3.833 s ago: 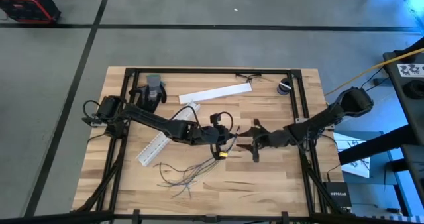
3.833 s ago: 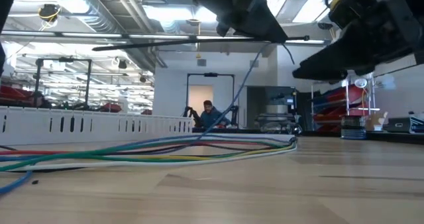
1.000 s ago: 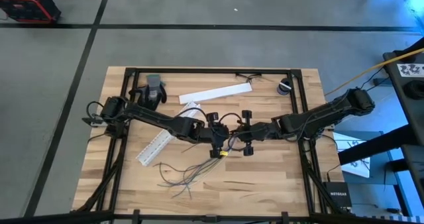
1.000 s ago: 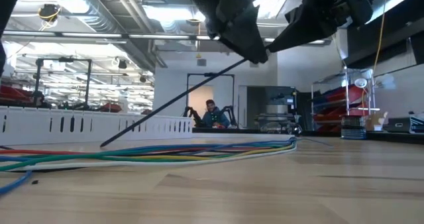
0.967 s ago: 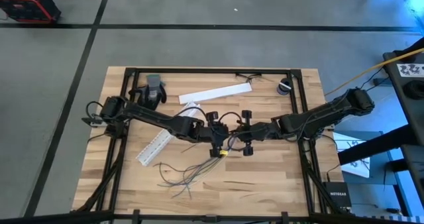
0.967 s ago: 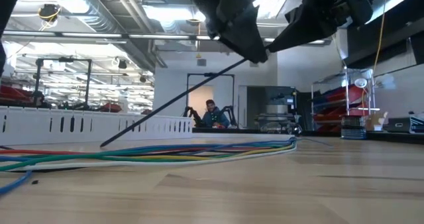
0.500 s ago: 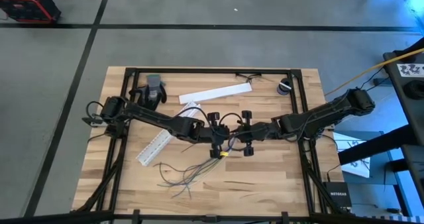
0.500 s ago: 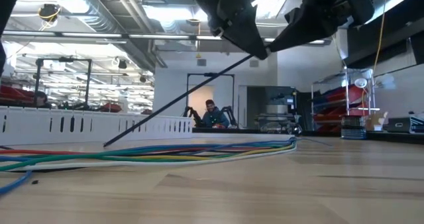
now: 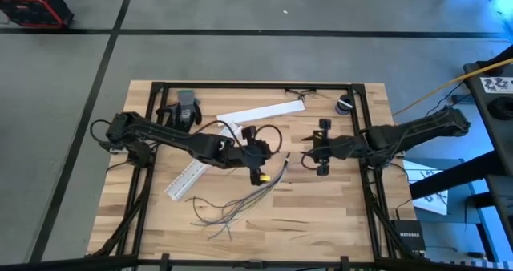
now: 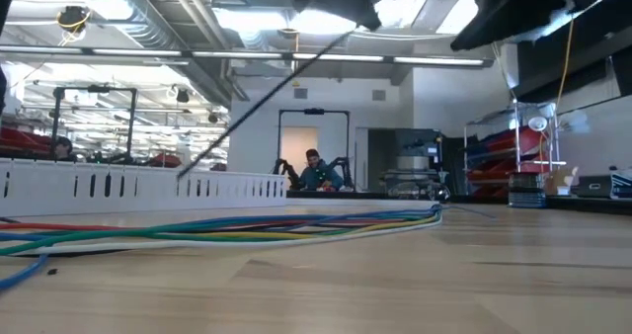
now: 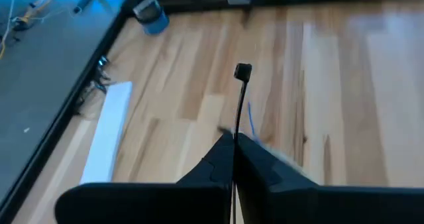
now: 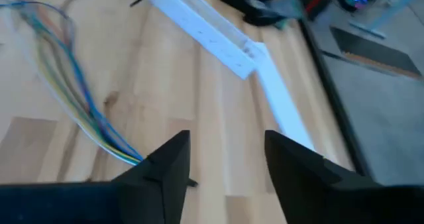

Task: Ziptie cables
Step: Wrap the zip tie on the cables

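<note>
Lying loose on the left-near part of the wooden surface (image 9: 321,215), the cables (image 9: 220,211) form a fan of thin dark wires, their coloured strands showing plainly in the right wrist view (image 12: 73,98). Just beyond them, farther from the near edge, rests a white slotted channel (image 9: 186,177), with a flat white strip (image 9: 260,112) well back toward the far edge and a dark glove (image 9: 183,111) at the far left.

Over the middle of the surface the left pincer (image 9: 258,165) hangs with its fingers together, clamped on a thin black zip tie (image 11: 238,111); the tie's small square head juts out past the fingertips in the left wrist view, and its long tail slants down as a dark line in the low view (image 10: 267,87). It hangs above the bundle, not touching it.

To the right, the right pincer (image 9: 314,155) hovers near the middle with its fingers apart and nothing between them (image 12: 218,171).

The wires look light, soft and floppy, likely to splay and slide apart if pinched at the spread end. A hold around the right, far end of the bundle, where the strands run closest together, would probably keep them gathered. The tie seems springy and thin, easy to twist in the grip.
</note>
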Robot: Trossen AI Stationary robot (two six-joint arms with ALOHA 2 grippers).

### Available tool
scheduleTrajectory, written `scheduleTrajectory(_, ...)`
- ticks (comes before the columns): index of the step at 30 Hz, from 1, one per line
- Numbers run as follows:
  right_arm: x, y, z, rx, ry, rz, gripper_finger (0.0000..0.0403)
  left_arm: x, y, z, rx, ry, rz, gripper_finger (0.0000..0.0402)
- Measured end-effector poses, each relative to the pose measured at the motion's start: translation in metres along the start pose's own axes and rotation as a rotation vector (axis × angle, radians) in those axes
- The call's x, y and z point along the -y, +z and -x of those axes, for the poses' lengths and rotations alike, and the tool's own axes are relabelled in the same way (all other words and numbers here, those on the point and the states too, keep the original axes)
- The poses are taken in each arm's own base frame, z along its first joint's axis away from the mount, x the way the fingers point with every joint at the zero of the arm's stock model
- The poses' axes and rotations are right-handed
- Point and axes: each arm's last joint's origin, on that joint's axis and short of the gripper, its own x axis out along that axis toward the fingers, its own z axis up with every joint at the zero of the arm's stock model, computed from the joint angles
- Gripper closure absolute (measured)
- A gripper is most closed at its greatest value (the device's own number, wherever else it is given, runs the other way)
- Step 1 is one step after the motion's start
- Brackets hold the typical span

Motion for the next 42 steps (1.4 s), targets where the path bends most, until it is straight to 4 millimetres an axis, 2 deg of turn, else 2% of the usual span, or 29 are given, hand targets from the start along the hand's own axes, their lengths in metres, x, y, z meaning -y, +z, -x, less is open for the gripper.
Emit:
scheduleTrajectory(4, -0.019, -0.036, -0.028, 0.131, 0.07, 0.048, 0.0209, -0.009, 0.001, -0.004, -0.005, 0.017, 0.101, 0.0401)
scheduleTrajectory(8, -0.033, -0.07, -0.052, 0.293, 0.036, 0.203, 0.0208, -0.022, 0.003, -0.01, -0.003, -0.007, 0.216, 0.0401)
scheduleTrajectory(10, -0.036, -0.073, -0.058, 0.366, -0.008, 0.304, 0.0208, -0.028, 0.005, -0.014, 0.008, -0.026, 0.265, 0.0401)
scheduleTrajectory(13, -0.041, -0.074, -0.07, 0.374, -0.05, 0.437, 0.0208, -0.036, 0.01, -0.018, 0.051, -0.049, 0.32, 0.0401)
scheduleTrajectory(20, -0.059, -0.042, -0.109, 0.288, -0.176, 0.739, 0.0208, -0.052, 0.016, -0.025, 0.09, -0.077, 0.4, 0.0402)
scheduleTrajectory(23, -0.066, -0.024, -0.127, 0.25, -0.235, 0.814, 0.0208, -0.059, 0.018, -0.027, 0.114, -0.069, 0.425, 0.0401)
scheduleTrajectory(29, -0.084, 0.001, -0.146, 0.211, -0.306, 0.967, 0.0208, -0.071, 0.019, -0.031, 0.125, -0.095, 0.47, 0.0401)
scheduleTrajectory(32, -0.086, 0.01, -0.152, 0.21, -0.327, 0.997, 0.0208, -0.071, 0.019, -0.032, 0.121, -0.11, 0.474, 0.0401)
scheduleTrajectory(42, -0.095, 0.021, -0.184, 0.155, -0.354, 1.103, 0.0215, -0.064, 0.02, -0.029, 0.118, -0.137, 0.458, 0.0401)
